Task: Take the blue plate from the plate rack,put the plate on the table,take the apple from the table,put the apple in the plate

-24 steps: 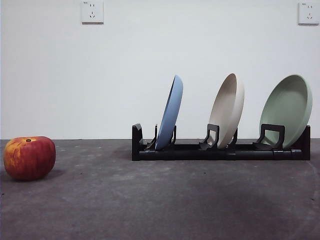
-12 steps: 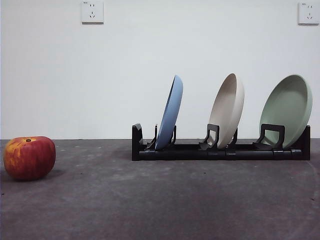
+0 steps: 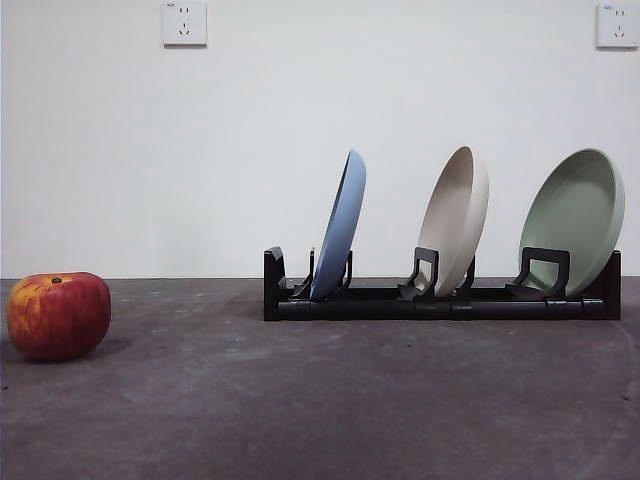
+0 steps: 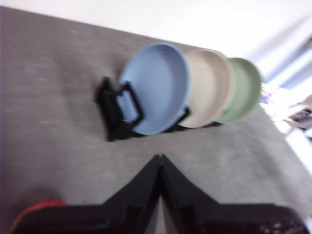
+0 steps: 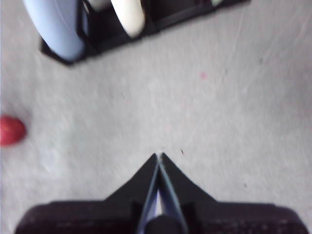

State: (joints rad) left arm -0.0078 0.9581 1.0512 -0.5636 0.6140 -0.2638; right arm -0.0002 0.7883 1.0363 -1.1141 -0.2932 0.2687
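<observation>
Both grippers, left and right, I log pressed together, empty; blue plate racked centre frame, apple lower left.

- Neither arm shows in the front view.
- Left wrist view is blurred; the apple is only a red sliver behind the jaws, at the picture's edge.
- There the beige plate hides part of the green plate.
- Right wrist view is blurred; its edge cuts off the blue plate, the rack and the apple.
</observation>
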